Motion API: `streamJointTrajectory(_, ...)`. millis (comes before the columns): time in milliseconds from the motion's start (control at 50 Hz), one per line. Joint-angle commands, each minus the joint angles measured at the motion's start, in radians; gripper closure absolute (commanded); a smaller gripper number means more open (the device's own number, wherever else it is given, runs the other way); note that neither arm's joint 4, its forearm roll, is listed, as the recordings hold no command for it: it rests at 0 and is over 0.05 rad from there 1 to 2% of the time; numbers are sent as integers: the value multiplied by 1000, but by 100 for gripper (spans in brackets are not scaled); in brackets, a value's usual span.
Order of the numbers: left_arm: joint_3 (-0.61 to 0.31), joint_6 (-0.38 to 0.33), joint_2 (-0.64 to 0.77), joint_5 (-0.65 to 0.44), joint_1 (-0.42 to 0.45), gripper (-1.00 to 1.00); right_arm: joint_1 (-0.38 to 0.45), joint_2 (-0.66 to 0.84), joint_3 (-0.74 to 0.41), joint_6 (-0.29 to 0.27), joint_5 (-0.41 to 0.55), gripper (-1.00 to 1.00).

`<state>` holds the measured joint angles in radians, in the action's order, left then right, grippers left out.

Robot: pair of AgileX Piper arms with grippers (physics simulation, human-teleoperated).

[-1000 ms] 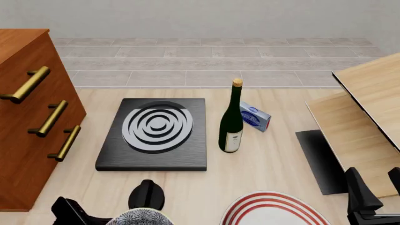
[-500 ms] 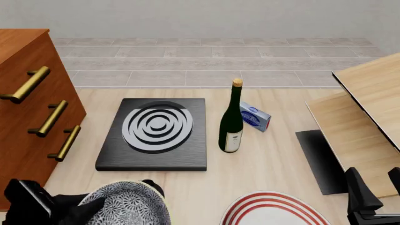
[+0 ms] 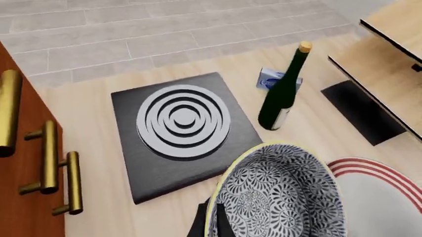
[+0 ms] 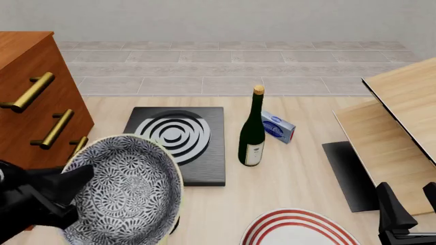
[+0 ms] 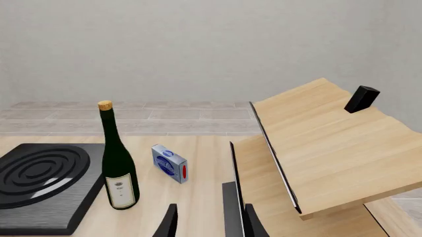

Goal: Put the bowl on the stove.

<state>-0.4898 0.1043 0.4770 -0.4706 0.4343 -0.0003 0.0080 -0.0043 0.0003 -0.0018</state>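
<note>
While the wooden drawer chest (image 4: 34, 117) with brass handles fills the left edge of the front view, the left end effector (image 4: 65, 196) sits in the lower left of that frame, pinching the left rim of the bowl (image 4: 126, 191). The bowl is held off the worktop (image 4: 299, 168), tilted steeply so its patterned inside faces the camera and its opening points up and toward the lower edge of the frame rather than straight up. Being round, it has no long axis; its axis of symmetry leans well away from upright. It overlaps the near left corner of the stove (image 4: 204, 153) in the picture, and also the lower left of the burner rings.

I judge the bowl ceramic: stiff, fairly heavy for a one-sided rim grip, smooth enough to slip, and likely to chip if dropped. The rim is the only practical hold, and it should be levelled before it is set down.

Right of the stove stands a dark wine bottle (image 4: 252, 130), upright, with a small blue box (image 4: 278, 127) just beside it. A red-ringed plate (image 4: 296, 229) lies at the lower centre. The right end effector (image 5: 204, 219) rests in the lower right, its fingers spread and holding nothing.
</note>
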Motion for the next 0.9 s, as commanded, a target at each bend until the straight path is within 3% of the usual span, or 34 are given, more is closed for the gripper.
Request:
streamJointTrajectory(20, -90, 24, 49, 5, -41, 100, 0, 0, 0, 0, 0, -100)
streamJointTrajectory(40, -102, 21, 60, 9, -78, 100, 0, 0, 0, 0, 0, -100)
streamJointTrajectory(280, -186, 125, 231, 68, -140, 100, 0, 0, 0, 0, 0, -100)
streamJointTrajectory(420, -218, 102, 316, 91, -176, 100, 0, 0, 0, 0, 0, -100)
streamJointTrajectory(440, -229, 133, 351, 95, -187, 100, 0, 0, 0, 0, 0, -100)
streamJointTrajectory(480, -238, 113, 358, 102, -189, 100, 0, 0, 0, 0, 0, -100)
streamJointTrajectory(580, -307, 154, 464, 139, -239, 100, 0, 0, 0, 0, 0, -100)
streamJointTrajectory(900, -461, 112, 619, 125, -273, 100, 0, 0, 0, 0, 0, -100)
